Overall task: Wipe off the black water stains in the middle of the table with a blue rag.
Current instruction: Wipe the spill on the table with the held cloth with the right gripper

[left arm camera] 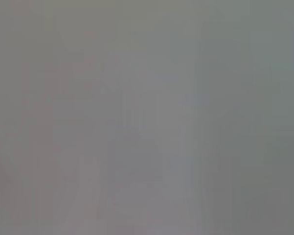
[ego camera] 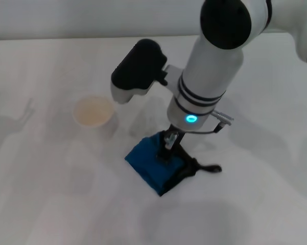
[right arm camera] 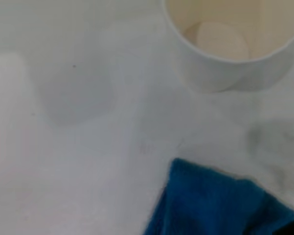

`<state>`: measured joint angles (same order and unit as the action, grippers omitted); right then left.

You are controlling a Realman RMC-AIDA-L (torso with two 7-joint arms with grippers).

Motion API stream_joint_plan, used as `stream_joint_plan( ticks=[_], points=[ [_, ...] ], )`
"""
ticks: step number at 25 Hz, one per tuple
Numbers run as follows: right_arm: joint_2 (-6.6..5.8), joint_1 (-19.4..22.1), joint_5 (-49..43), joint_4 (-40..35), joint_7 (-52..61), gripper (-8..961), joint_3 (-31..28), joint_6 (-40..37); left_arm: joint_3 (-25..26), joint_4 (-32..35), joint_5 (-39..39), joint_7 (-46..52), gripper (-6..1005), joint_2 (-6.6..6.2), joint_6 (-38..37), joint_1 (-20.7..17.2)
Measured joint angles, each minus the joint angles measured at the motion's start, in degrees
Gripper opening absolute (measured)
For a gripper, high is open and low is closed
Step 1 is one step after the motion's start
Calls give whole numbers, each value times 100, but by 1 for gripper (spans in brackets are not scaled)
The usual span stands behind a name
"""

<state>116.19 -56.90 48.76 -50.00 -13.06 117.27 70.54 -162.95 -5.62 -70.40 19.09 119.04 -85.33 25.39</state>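
You find the blue rag (ego camera: 156,162) lying flat on the table (ego camera: 46,204) near mid-worktop, toward the front edge — the right gripper (ego camera: 169,144) bears down on it. The cup (ego camera: 94,112) stands behind it, leftward.

right gripper (ego camera: 169,144) | on blue rag (ego camera: 152,162) (white cup (ego camera: 94,112) nearby)

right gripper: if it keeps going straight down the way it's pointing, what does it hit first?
The blue rag. In the head view the right gripper points down onto the rag's top, apparently already touching it, though depth is unclear. Beneath the rag is only the table. The white cup stands off to the side, outside that line.
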Motion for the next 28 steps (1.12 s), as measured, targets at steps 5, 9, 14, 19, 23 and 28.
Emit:
stream_joint_plan(
  ticks=[5,9,14,19,23,28],
  points=[
    [0,-4,-559,220,408,65,-131,-345,0,17,-1,-51,890,0,7,0],
    [-8,-1,-898,376,532,65,-368,-482,0,18,-2,-54,890,2,7,1],
    [-14,5,-1521,701,621,66,-865,-576,0,17,-9,-55,890,5,11,5],
    [-52,11,-1996,826,856,67,-1131,-626,0,16,-23,-55,890,6,17,8],
    [-57,101,-2044,681,598,67,-1543,-357,0,14,-38,-55,890,3,17,-19],
    [-97,517,-2223,32,294,68,-2179,175,0,5,-45,-55,890,-9,28,0]
  ],
)
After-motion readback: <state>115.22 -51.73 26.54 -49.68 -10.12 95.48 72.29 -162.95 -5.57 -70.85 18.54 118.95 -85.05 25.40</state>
